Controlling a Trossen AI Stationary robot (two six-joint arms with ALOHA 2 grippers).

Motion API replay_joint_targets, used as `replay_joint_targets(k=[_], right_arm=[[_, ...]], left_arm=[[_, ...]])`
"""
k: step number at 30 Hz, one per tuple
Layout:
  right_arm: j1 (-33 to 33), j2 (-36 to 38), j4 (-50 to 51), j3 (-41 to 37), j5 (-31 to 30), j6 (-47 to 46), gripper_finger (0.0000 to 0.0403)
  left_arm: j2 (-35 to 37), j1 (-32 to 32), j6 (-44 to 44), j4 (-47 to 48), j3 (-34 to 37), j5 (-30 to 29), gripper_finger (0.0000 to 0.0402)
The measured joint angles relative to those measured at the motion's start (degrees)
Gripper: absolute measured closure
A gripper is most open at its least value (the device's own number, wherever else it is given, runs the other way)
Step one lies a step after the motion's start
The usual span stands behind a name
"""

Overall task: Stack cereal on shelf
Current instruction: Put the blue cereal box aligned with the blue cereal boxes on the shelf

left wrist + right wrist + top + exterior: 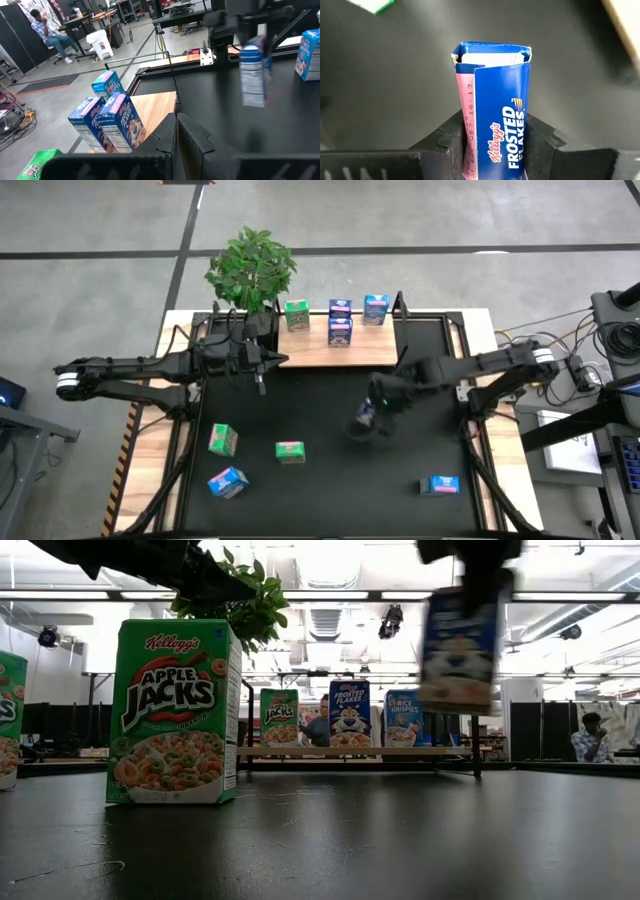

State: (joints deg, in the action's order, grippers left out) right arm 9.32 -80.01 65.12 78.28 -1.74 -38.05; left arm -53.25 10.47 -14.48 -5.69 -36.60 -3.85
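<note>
Frosted Flakes carton is clamped in my right hand, lifted clear above the black mat mid-table. I'd carry it upright to bare shelf board, clearing the standing cartons. Left hand waits shut, empty, near the shelf.

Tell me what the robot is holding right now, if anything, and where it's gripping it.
The right gripper holds a blue Frosted Flakes carton, fingers clamped on its two broad faces, lifted above the black mat. The left gripper is shut on nothing.
</note>
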Motion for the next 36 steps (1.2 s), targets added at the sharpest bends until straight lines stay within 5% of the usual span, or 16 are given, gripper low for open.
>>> replay_joint_targets(k=[9,18,27,36], right_arm=[[-14.7,-10.6,0.6,14.9,0.0,33.8,0.0264],[-24.8,-22.7,5.2,28.0,0.1,56.8,0.0264],[-29.0,-31.1,8.5,38.0,0.7,63.9,0.0264],[-30.4,-33.3,9.1,39.4,0.7,63.0,0.0264]], left_arm=[[0.0,0.0,0.0,0.2,0.0,0.0,0.0402],[0.0,0.0,0.5,0.3,0.0,0.0,0.0402],[0.0,0.0,0.5,0.3,0.0,0.0,0.0402],[0.0,0.0,0.2,0.2,0.0,0.0,0.0402]])
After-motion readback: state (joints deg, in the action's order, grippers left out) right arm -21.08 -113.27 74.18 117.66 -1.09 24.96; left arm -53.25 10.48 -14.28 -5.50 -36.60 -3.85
